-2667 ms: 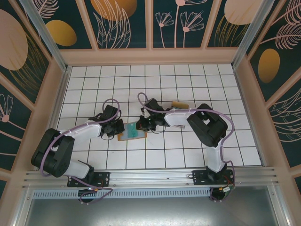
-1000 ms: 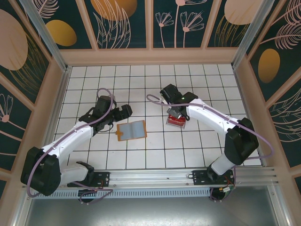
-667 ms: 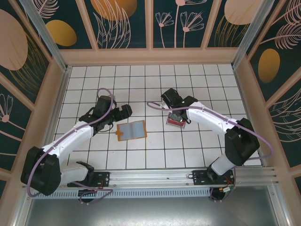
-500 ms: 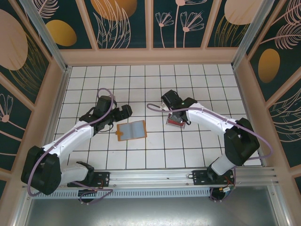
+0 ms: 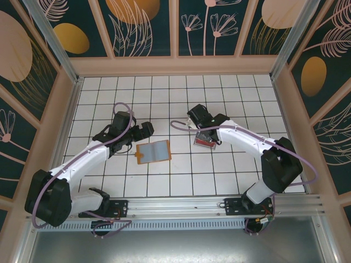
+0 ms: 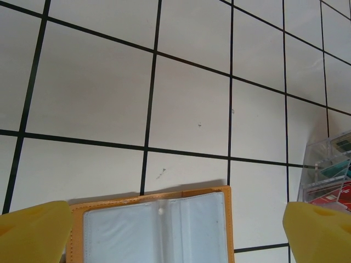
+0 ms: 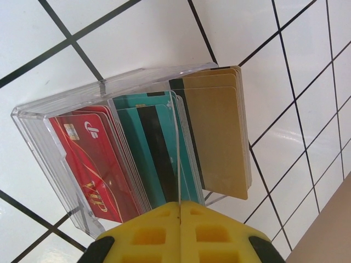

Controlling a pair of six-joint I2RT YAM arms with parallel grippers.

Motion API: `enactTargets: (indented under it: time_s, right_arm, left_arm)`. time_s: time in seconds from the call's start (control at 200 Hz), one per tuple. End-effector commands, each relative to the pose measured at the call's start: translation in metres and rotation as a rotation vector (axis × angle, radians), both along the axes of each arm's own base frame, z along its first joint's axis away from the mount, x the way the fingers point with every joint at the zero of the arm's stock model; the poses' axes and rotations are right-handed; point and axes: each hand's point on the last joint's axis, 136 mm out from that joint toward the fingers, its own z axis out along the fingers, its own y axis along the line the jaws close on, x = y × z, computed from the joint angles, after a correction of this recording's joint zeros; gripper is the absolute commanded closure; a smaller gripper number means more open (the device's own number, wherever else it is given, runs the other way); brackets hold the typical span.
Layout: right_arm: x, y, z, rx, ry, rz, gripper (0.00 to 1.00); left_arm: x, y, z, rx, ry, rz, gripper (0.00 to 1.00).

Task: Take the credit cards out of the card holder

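1. The flat orange-brown folding card holder (image 5: 153,152) lies open, blue-grey lining up, on the white tiled table (image 5: 219,175).
2. The left gripper (image 5: 147,130) is near its far edge.
3. The right gripper (image 5: 205,133) is over a clear plastic tray (image 5: 204,144) holding red cards.

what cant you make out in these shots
Right wrist view: the right gripper, jaws shut, hides the near edge of the clear tray.
Top view: that gripper covers part of the tray; its cards are too small to count.
Left wrist view: the bottom edge cuts off the card holder; its lower pockets are unseen.
Top view: too small to tell whether it holds any card.
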Motion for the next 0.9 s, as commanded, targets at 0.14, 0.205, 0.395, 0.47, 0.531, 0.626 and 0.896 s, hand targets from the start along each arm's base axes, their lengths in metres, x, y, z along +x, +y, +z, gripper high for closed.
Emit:
enactTargets:
  time_s: [0.14,0.205,0.395,0.47,0.531,0.626,0.896]
  right_arm:
    - [-0.002,0.007,0.036,0.048,-0.079,0.047,1.00]
    - [-0.005,0.009,0.034,0.045,-0.072,0.059,1.00]
    - [-0.016,0.014,0.016,0.047,-0.003,0.083,1.00]
    - [-0.017,0.013,0.010,0.045,0.007,0.084,1.00]
    - [-0.017,0.011,0.006,0.040,0.014,0.080,1.00]
    - [-0.017,0.007,0.000,0.032,0.022,0.071,1.00]
    - [-0.013,0.001,-0.012,0.020,0.028,0.056,1.00]
  left_arm:
    - [0.008,-0.002,0.006,0.007,-0.022,-0.006,0.02]
    - [0.008,-0.002,0.006,0.007,-0.020,-0.007,0.01]
    - [0.009,-0.002,0.004,0.009,-0.018,-0.006,0.01]
    - [0.009,-0.002,0.005,0.011,-0.020,-0.006,0.02]
    - [0.009,-0.001,0.004,0.013,-0.019,-0.006,0.02]
    - [0.008,-0.001,0.003,0.016,-0.017,-0.006,0.01]
    - [0.009,-0.002,0.002,0.019,-0.014,-0.009,0.01]
